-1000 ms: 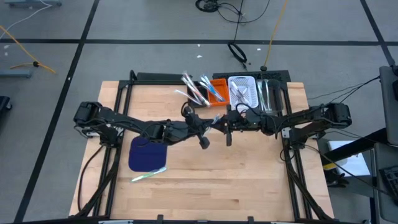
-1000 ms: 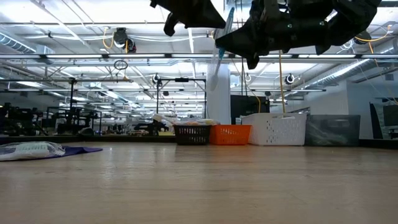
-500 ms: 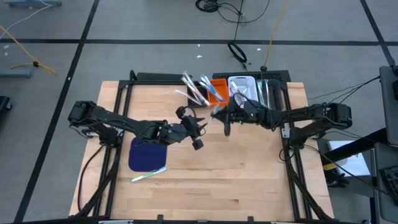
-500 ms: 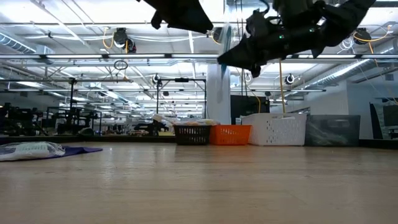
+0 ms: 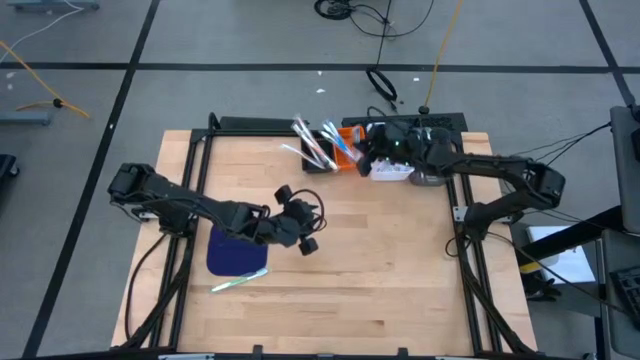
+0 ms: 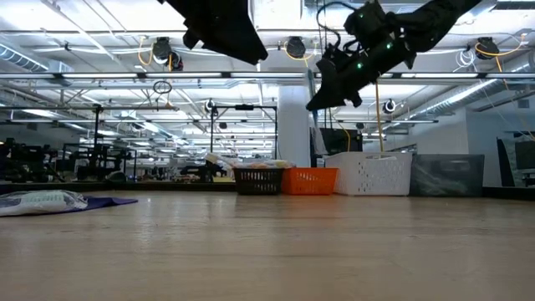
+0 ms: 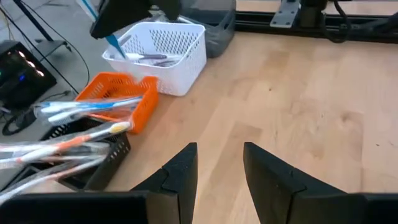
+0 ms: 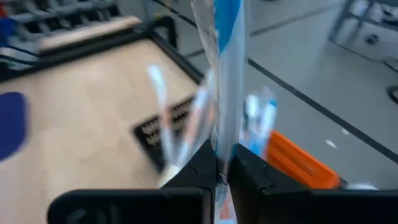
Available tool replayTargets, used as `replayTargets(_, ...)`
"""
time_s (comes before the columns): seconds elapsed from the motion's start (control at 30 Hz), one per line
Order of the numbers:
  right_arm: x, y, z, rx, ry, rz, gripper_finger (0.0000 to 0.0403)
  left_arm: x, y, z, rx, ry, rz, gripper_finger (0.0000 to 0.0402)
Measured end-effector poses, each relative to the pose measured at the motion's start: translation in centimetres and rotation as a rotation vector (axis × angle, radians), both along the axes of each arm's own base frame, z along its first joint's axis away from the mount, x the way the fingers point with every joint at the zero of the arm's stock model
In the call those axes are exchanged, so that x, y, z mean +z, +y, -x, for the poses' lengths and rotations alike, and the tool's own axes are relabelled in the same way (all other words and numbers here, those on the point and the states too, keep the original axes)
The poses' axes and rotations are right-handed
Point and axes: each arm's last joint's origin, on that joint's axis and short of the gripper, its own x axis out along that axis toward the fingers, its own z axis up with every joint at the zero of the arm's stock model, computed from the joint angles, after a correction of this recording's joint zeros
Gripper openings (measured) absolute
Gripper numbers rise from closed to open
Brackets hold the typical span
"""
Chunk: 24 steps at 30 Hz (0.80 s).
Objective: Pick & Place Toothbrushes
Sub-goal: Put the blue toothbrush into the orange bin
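Pale wood desk (image 5: 380,290) with matt grain, perforated plastic bins (image 7: 158,50), glossy clear-wrapped toothbrushes (image 7: 74,134), matt black claw fingers (image 7: 180,177)

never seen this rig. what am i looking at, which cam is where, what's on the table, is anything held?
Two dark robot arms work at a wooden table. One picture looks straight down from overhead, one sits at tabletop height looking into the room, and each arm carries a wrist camera peering past its own claw.

At the table's far edge stand a black bin with toothbrushes sticking out, an orange bin and a white bin. A dark blue mat lies near the left arm, with one more toothbrush beside it.

The right claw is shut on a blue and clear toothbrush, up by the bins. The left claw is open and empty, out over mid-table.
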Motion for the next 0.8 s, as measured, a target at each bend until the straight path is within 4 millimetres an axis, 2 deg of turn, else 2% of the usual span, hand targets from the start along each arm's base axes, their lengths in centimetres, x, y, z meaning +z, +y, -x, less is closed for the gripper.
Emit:
replayTargets(0.17,0.6,-2.4,0.9,-0.083,0.006,-0.003,0.0015,-0.1,-0.2,0.1,0.003,0.000,0.013,0.0131)
replayTargets(0.23,0.4,-3.3,0.6,-0.102,0.014,-0.012,0.0015,0.0,-0.2,0.1,0.003,-0.002,0.014,0.0131)
replayTargets(0.3,-0.6,-4.1,0.5,-0.113,0.065,-0.049,0.0015,0.0,-0.2,0.1,0.003,-0.002,0.014,0.0131)
replayTargets(0.43,-1.3,-5.6,-1.1,-0.100,0.120,-0.080,0.0015,0.0,-0.2,0.1,0.005,-0.004,0.017,0.0131)
replayTargets(0.53,-2.5,-6.4,-1.9,-0.093,0.160,-0.125,0.0015,-0.1,-0.2,0.1,0.012,-0.007,0.027,0.0131)
replayTargets(0.67,-2.8,-7.2,-2.3,-0.068,0.141,-0.173,0.0015,-0.1,-0.2,0.1,0.012,-0.007,0.027,0.0131)
replayTargets(0.8,-3.7,-7.4,-2.4,-0.076,0.192,-0.222,0.0015,-0.1,-0.2,0.1,0.012,-0.006,0.026,0.0131)
